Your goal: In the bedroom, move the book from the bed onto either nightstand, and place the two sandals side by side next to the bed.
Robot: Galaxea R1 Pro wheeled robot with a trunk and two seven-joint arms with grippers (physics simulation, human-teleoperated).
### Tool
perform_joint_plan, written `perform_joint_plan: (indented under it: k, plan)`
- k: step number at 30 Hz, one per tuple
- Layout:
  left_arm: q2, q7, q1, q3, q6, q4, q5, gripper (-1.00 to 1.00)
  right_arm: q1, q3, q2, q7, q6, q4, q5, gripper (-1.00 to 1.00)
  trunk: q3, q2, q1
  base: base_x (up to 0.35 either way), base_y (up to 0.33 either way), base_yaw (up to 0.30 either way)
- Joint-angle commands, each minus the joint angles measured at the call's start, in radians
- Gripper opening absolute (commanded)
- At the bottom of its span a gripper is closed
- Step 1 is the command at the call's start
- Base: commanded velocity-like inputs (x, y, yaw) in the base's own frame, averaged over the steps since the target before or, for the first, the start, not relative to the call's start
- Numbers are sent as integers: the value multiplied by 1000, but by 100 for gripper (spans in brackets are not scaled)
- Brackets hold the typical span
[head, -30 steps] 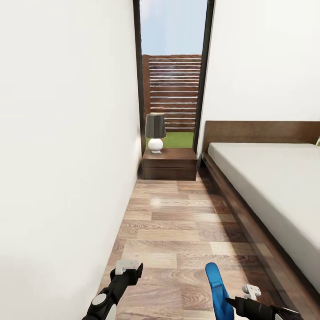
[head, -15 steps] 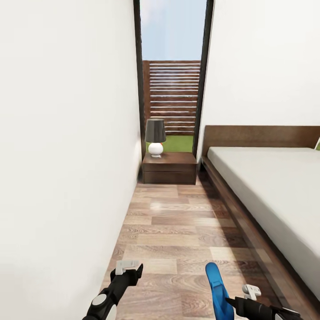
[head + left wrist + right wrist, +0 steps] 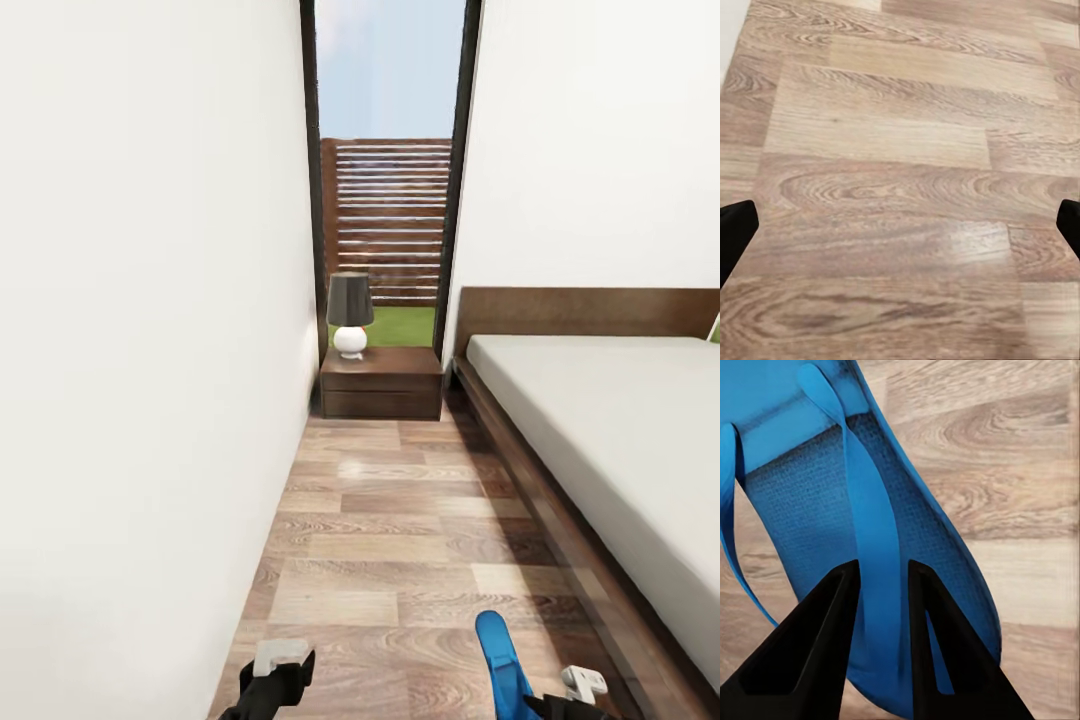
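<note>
Right gripper is clenched on 1 blue sandal, carried above the floor; left gripper is spread, holding nothing. Next, I judge, lower the sandal beside the bed.

A bedroom in a home: a low bed with a grey mattress and dark wood headboard, a nightstand bearing a small lamp, white walls, a wood-plank floor, and a tall window onto a slatted fence and grass.
</note>
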Motion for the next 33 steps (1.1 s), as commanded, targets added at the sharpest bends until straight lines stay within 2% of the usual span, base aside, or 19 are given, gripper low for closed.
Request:
perform_joint_plan:
  k: [1, 6, 10, 19, 21, 25, 33]
  plan:
    - [1, 0, -1, -3, -20, 28, 10, 100, 0, 9, 1, 5, -9, 4, -11, -100, 2, 7, -4, 0, 0, 0]
    - [4, -18, -1, -3, -76, 86, 10, 100, 0, 8, 5, 6, -28, 10, -11, -100, 18, 42, -23, 0, 0, 0]
    - [4, -24, -1, -2, -84, 124, 8, 100, 0, 9, 10, 5, -29, 25, -11, -100, 31, 70, -39, 0, 0, 0]
    - [1, -23, -1, -3, -87, 133, 7, 100, 0, 8, 15, 5, -21, 39, -11, -100, 59, 133, -73, 0, 0, 0]
    - [1, -23, -1, -3, -87, 133, 7, 100, 0, 9, 26, 4, -18, 66, -11, -100, 65, 147, -81, 0, 0, 0]
    - [1, -24, -1, -4, -92, 133, 8, 100, 0, 7, 94, 4, -28, 168, -11, -100, 78, 175, -96, 0, 0, 0]
    - [1, -24, -1, -3, -93, 182, 9, 100, 0, 7, 104, 6, -30, 188, -11, -100, 103, 231, -127, 0, 0, 0]
